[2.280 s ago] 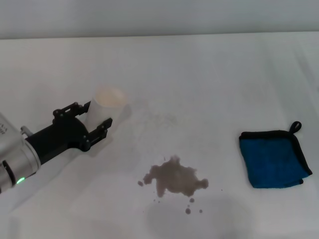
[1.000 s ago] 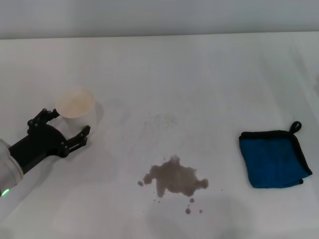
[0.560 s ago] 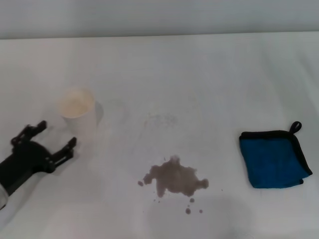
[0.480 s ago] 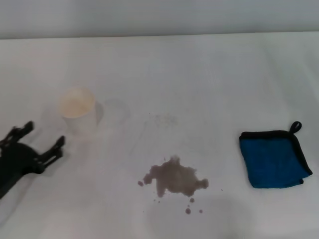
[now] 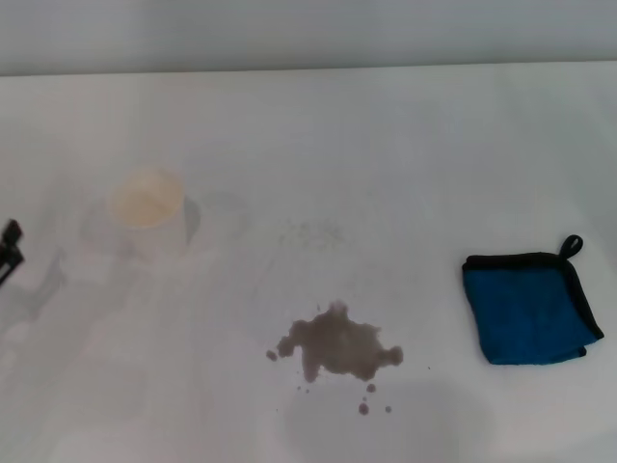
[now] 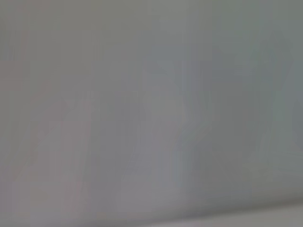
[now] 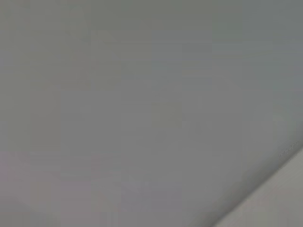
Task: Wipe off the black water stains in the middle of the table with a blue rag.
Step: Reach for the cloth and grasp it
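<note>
Black tip of my left hand (image 5: 9, 249) was all I could see of it, poking in at the far left edge of the head view, low over the table (image 5: 405, 154). Couldn't tell whether it was spread or clenched; only a sliver showed. Nothing was in it that I could see. My right hand wasn't in the head view at all, and both wrist views gave me only flat grey, no usable detail.

Nearest to the left hand stood a pale paper cup (image 5: 147, 214), upright, mouth up, on the left part of the table, apart from the hand.

Further toward the middle, the water stains (image 5: 335, 344) lay as a grey-brown irregular splotch on the white top, with a few small droplets (image 5: 364, 408) just beside it on the near side. Faint speckled marks (image 5: 307, 231) sat a bit beyond the splotch, between it and the far edge.

Well off to the right, the blue rag (image 5: 528, 311) lay flat on the table, folded roughly square, black trim around the edge, small black loop (image 5: 573, 244) at its far right corner. Rag and stains were well apart, not touching.
</note>
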Robot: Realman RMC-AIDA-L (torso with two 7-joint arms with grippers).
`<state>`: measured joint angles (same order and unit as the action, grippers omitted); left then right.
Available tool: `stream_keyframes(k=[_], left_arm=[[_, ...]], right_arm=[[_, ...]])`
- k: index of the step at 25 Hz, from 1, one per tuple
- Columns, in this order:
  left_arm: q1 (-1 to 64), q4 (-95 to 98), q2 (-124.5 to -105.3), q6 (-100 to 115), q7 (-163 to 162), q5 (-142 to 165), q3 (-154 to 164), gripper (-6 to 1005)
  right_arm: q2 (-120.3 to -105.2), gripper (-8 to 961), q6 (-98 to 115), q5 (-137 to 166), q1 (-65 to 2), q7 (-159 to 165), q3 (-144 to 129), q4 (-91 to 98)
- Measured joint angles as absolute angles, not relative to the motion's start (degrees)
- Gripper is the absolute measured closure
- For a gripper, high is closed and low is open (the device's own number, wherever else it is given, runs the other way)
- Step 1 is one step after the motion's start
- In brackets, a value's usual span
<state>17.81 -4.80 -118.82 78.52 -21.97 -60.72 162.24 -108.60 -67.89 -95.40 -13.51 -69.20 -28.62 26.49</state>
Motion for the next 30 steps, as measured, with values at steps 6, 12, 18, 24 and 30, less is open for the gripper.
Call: stream_keyframes(k=[6,12,18,24,30], left_arm=[[18.7,-5.6,-118.71,81.6,-22.2,-65.0,162.2,112],[20.8,-6.1,-118.70,82.6,-21.6,-69.4,162.2,112],[22.2,-7.1,-118.67,82.5,-21.6,-72.0,162.2,111],[22.9,-7.5,-118.65,82.6,-21.6,-72.8,162.2,111],[23.3,-7.8,-118.60,82.6,-21.6,-74.2,162.2,112]], right_arm=[[-103.85,113,-78.4,-78.6,-16.1,-51.6,-33.9,33.4],[-105.61,112,-95.3,-62.7,-19.3,-42.1,-35.0,49.9],[-112.22,113,-99.3,-46.9,-21.0,-33.5,-41.5,69.9],[-115.32,113,-98.1,-37.9,-21.2,-24.0,-55.5,83.0],[-115.20,112,-95.7,-32.5,-21.3,-13.0,-69.1,88.8]])
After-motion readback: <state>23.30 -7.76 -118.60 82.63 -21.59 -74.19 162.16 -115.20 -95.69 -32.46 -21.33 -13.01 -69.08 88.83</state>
